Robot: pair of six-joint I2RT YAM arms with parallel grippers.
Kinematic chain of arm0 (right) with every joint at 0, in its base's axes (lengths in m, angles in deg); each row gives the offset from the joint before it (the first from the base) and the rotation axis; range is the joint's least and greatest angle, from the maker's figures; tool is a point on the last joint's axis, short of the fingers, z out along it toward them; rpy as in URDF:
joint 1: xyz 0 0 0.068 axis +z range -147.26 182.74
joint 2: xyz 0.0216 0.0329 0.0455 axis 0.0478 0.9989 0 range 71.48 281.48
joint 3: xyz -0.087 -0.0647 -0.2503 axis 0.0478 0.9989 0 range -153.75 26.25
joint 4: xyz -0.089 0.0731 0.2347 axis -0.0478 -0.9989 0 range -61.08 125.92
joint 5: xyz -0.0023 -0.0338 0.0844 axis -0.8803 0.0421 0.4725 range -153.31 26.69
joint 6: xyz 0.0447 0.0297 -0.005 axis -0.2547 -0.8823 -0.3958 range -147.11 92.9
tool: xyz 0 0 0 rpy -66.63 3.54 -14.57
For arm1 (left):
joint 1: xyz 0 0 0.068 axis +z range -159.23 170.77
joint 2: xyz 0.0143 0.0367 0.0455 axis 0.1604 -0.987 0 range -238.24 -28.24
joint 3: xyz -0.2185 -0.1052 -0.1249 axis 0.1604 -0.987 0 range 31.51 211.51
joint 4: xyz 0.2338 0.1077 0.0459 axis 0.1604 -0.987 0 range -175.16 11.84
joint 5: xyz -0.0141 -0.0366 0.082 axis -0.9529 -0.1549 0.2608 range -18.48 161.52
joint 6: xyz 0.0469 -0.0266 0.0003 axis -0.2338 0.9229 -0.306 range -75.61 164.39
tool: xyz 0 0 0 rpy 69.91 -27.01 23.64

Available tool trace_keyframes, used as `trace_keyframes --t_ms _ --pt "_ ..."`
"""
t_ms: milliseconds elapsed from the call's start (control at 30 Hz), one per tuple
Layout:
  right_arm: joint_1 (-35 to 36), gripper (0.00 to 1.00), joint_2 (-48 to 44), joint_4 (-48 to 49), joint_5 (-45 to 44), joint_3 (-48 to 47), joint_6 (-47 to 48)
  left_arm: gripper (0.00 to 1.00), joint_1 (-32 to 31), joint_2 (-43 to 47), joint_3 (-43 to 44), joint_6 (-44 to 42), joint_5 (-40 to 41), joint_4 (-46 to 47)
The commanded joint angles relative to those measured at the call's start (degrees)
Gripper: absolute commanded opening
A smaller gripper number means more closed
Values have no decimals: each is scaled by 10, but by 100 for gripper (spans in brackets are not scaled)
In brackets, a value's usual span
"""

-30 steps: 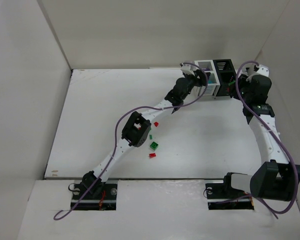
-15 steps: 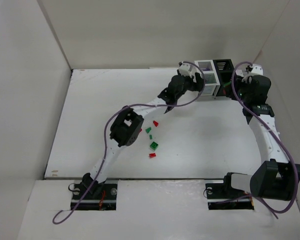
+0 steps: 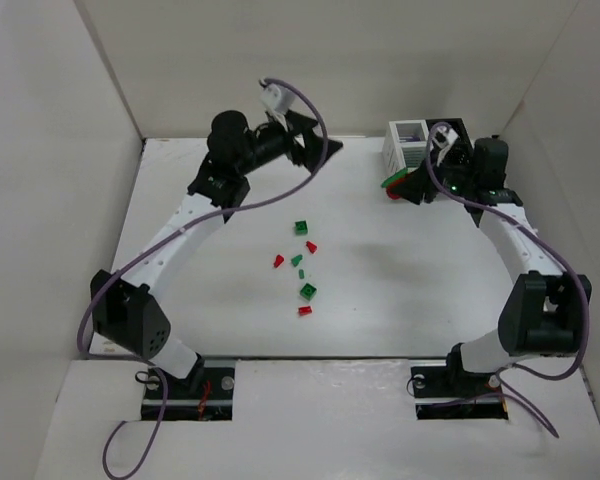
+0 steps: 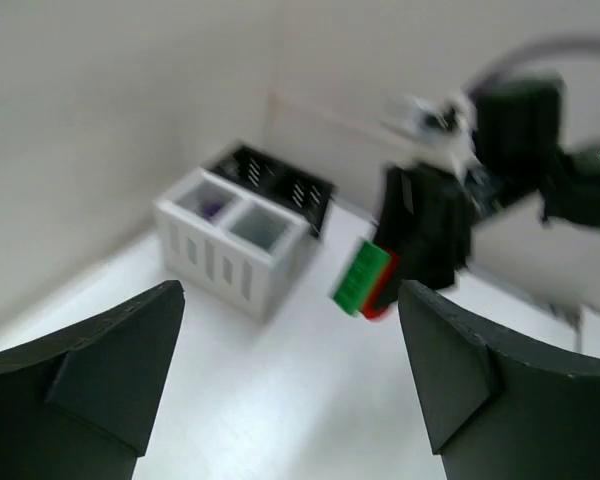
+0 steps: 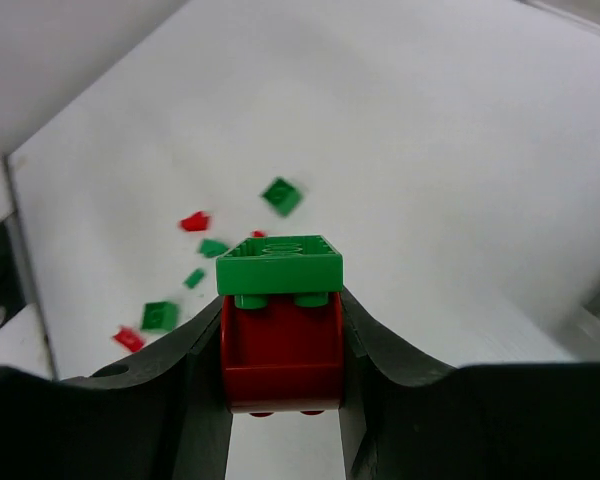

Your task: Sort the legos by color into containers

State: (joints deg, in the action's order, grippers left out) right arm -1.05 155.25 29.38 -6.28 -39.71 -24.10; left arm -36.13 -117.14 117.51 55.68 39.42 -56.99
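Right wrist view: the right gripper (image 5: 282, 305) pinches a red brick (image 5: 280, 360) by its two flat sides, with a green brick (image 5: 280, 262) studded on top. It hangs above the surface (image 5: 460, 150), just on the near side of the white container (image 3: 408, 140) and black container (image 3: 450, 130) at the far right. Left gripper (image 4: 290, 330), raised toward the far edge left of centre, stands spread with nothing between its jaws. Loose legos (image 3: 307, 291) lie scattered mid-surface. Such bricks look feather-light, rigid and slick. A squeeze across opposite flat walls seems safest, since corners would likely squirt out. The two-colour stack probably needs splitting before either bin takes it.
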Motion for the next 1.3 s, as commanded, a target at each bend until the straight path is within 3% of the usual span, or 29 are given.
trace_keyframes --t_ms 0,33,133,433,667,833,967,1133,1267 --pt "66 0 5 42 156 -37 57 87 -35 34 -90 -68 -91 -86" --pt "79 0 5 42 169 -43 65 92 -35 47 -127 -68 -106 -86" --pt "134 0 17 42 184 -56 80 94 -35 75 -179 -54 -111 -75" --pt "207 0 64 31 212 -82 80 99 -35 90 -208 -47 -123 -61" --pt "225 0 64 26 206 -88 85 88 -29 95 -218 -53 -156 -44" --pt "230 0 69 26 206 -93 85 86 -29 72 -218 -33 -208 -13" --pt "236 0 69 26 211 -93 90 79 -24 59 -213 -8 -227 10" --pt "236 0 69 26 216 -93 90 54 -18 59 -213 11 -252 40" --pt "236 0 64 26 216 -88 90 40 -11 59 -218 16 -272 65"
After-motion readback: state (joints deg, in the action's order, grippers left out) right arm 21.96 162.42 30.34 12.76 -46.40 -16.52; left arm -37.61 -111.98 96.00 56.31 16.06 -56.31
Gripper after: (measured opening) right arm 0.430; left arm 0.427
